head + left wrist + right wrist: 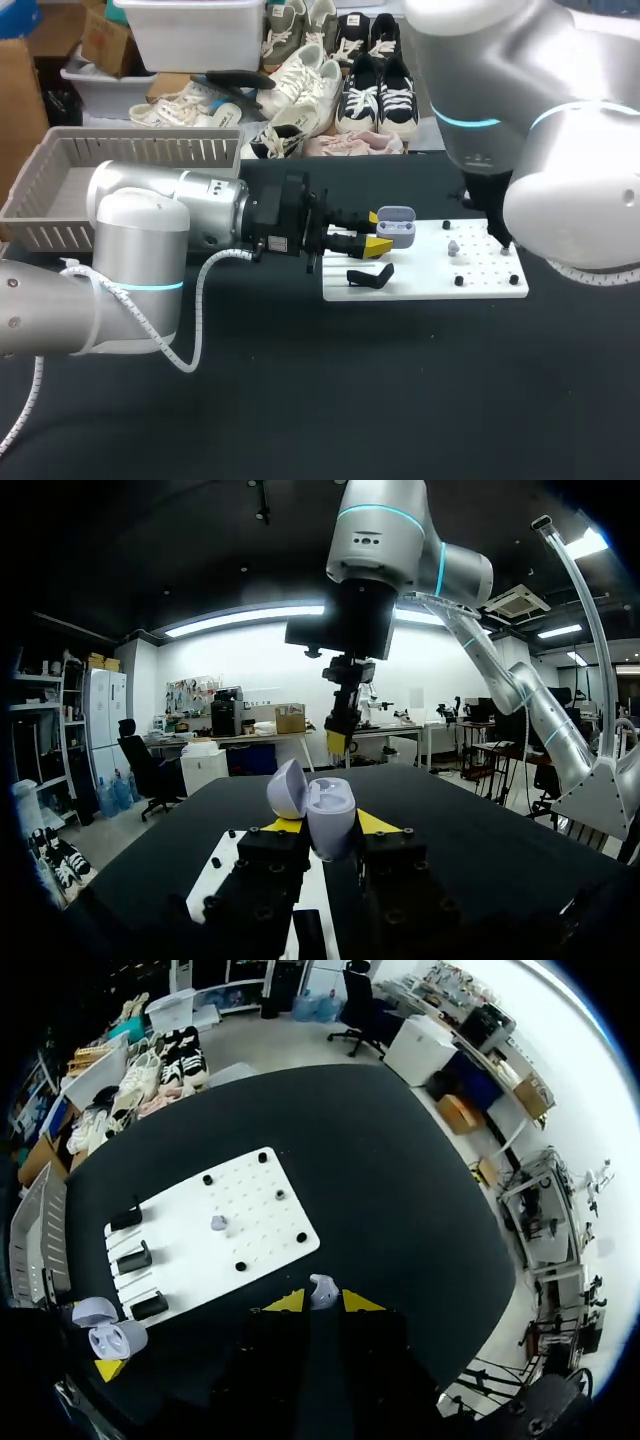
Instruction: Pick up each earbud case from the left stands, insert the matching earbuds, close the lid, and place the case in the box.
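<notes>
The left gripper point(376, 231) clamps the open lavender earbud case point(397, 226) over the left end of the white pegboard point(430, 280), with the lid tipped back. In the left wrist view the case shows between its yellow fingertips. The right gripper point(322, 1302) hangs near the pegboard's right end, fingers narrow, pinching a small lavender earbud point(322, 1289). From overhead its own arm hides most of it. A second earbud point(218, 1223) sits mid-pegboard. Three black stands point(133, 1258) line the pegboard's left end.
</notes>
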Robot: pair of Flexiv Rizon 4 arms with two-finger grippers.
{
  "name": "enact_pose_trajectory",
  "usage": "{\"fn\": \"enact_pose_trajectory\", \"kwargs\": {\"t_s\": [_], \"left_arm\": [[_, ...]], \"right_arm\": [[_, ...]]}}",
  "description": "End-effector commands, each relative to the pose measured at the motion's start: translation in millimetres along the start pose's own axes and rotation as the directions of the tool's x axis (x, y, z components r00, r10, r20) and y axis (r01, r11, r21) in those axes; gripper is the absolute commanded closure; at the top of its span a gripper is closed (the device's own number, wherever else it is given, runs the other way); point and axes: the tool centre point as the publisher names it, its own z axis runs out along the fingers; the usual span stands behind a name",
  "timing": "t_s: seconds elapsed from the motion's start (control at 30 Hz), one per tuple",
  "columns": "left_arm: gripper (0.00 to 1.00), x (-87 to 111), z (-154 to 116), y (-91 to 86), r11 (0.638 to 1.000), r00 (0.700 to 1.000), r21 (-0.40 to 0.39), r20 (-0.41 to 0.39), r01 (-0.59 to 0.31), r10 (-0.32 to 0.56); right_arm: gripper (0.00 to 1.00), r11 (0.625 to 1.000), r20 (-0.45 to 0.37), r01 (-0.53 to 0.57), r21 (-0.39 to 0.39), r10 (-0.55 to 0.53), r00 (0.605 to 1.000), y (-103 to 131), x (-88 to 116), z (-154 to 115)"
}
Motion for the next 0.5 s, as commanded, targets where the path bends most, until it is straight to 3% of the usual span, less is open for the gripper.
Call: {"fn": "enact_pose_trajectory", "kwargs": {"t_s": [0.03,0.23,0.5], "left_arm": [[1.00,0.8,0.0,1.5,1.000,1.000,0.004,0.001,0.000,0.000],[1.00,0.8,0.0,1.5,1.000,1.000,0.004,0.001,0.000,0.000],[1.00,0.8,0.0,1.5,1.000,1.000,0.004,0.001,0.000,0.000]], "right_arm": [[1.00,0.995,-0.033,-0.079,0.058,0.081,0.996,11.1,-3.9,-9.8],[1.00,0.985,-0.079,-0.157,0.068,0.162,0.984,11.5,-4.4,-15.5],[1.00,0.984,-0.106,-0.164,0.065,0.170,0.980,10.6,-1.9,-17.2]]}}
